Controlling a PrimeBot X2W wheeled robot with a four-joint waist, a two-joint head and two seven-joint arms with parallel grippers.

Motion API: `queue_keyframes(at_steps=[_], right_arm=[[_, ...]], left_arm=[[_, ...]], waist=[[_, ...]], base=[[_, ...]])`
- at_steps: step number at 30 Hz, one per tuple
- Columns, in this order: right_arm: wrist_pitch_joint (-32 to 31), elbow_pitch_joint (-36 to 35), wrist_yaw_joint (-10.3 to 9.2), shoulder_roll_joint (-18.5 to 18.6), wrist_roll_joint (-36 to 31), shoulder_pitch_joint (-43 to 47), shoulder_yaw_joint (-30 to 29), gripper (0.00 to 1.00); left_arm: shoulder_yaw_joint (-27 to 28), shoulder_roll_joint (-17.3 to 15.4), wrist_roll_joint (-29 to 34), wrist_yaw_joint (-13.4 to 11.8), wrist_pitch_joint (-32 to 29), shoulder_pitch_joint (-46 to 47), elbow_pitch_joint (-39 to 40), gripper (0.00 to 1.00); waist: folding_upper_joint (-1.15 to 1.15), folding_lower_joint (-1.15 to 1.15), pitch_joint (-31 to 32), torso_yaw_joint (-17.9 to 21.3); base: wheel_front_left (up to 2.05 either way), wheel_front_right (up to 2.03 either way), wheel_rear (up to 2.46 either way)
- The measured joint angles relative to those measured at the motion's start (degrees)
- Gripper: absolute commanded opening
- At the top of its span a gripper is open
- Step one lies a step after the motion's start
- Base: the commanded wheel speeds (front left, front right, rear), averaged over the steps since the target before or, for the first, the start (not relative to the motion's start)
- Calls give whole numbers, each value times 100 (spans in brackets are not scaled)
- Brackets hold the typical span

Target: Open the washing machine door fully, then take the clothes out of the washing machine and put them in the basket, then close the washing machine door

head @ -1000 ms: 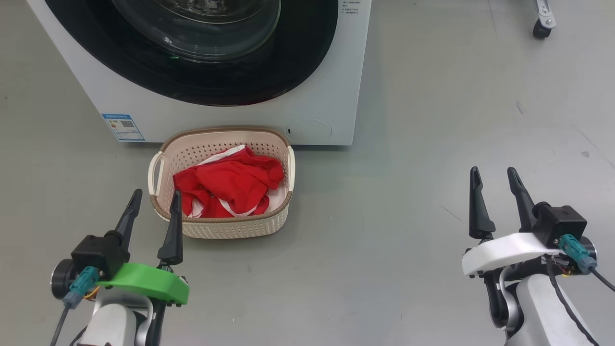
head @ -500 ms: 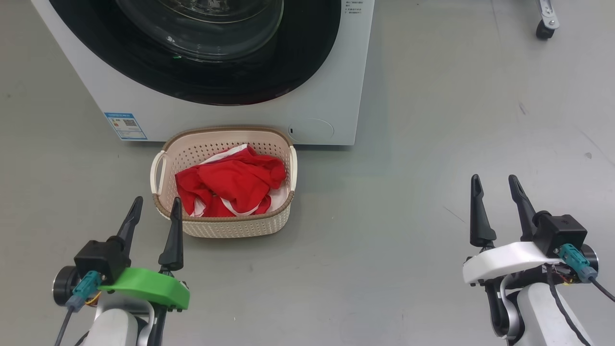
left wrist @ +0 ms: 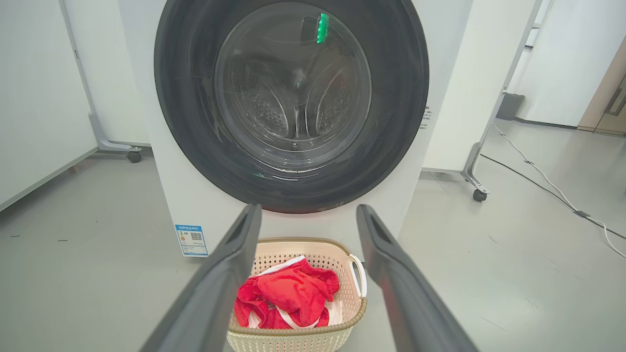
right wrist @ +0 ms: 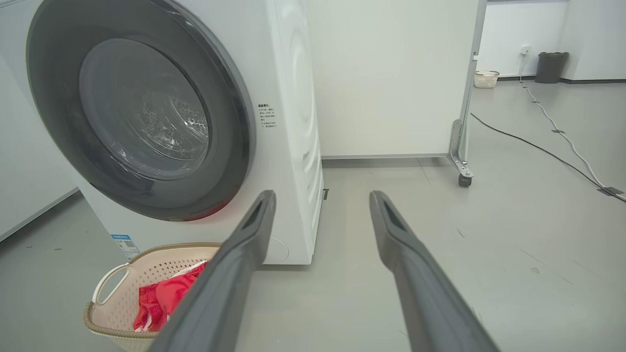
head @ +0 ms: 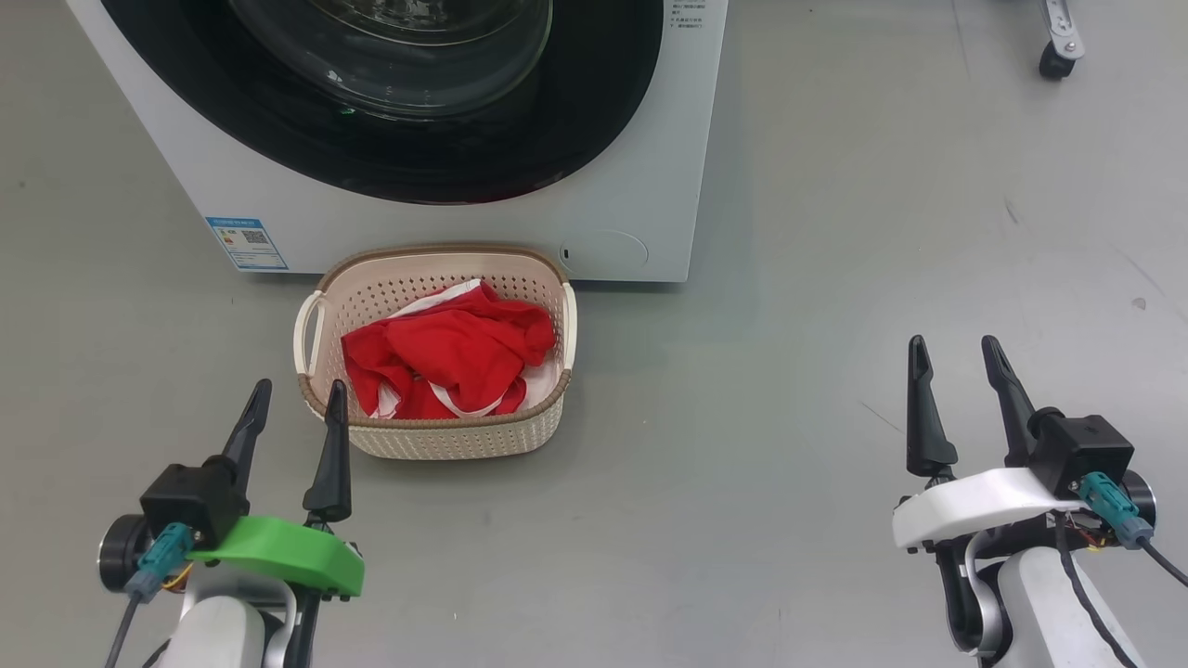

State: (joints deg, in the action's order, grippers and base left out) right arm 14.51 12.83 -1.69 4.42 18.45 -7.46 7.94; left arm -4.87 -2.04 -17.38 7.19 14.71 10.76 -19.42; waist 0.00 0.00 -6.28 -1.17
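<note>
The white washing machine [head: 631,176] stands ahead with its black-rimmed washing machine door [head: 390,111] closed flat against the front; through the glass [left wrist: 293,88] the steel drum looks bare. On the floor right in front sits the cream basket [head: 436,436], holding the red clothes [head: 445,357] with white trim. My left gripper [head: 295,394] is open and empty, just short of the basket's near left corner. Off to the right over bare floor, my right gripper [head: 956,348] is open and empty too. The basket [right wrist: 112,318] and door [right wrist: 142,107] also appear in the right wrist view.
A wheeled white partition panel [right wrist: 391,78] stands right of the machine, its caster [head: 1053,60] on the floor. Cables [left wrist: 547,186] trail across the grey floor at far right. Another partition [left wrist: 44,88] stands to the left. A dark bin [right wrist: 551,66] and a small basket [right wrist: 486,78] stand far off.
The head camera has shifted slightly, so the whole scene sits a little lower and further right. Both grippers dropped slightly in view and stay open; the basket and clothes are unchanged.
</note>
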Motion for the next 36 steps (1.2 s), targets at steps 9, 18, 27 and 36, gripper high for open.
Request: queue_keyframes(at_steps=[9, 18, 27, 36], right_arm=[[0, -5, 2, -24, -2, 92, -13, 100], [0, -5, 4, -36, -44, 92, -21, 100], [0, 3, 11, -43, -46, 93, -22, 100], [0, 29, 60, -65, -54, 103, -18, 100]], left_arm=[[-226, 1, 64, 0, 0, -3, -31, 100], [-269, 0, -124, 0, 0, -4, -22, 100], [-298, 0, -274, 0, 0, -13, -12, 100], [-257, -7, -348, 0, 0, -35, -32, 100]], waist=[[0, 0, 20, 10], [0, 0, 39, 25], [0, 0, 79, 20], [0, 0, 159, 9]], base=[[0, 0, 0], [0, 0, 0], [0, 0, 0], [0, 0, 0]])
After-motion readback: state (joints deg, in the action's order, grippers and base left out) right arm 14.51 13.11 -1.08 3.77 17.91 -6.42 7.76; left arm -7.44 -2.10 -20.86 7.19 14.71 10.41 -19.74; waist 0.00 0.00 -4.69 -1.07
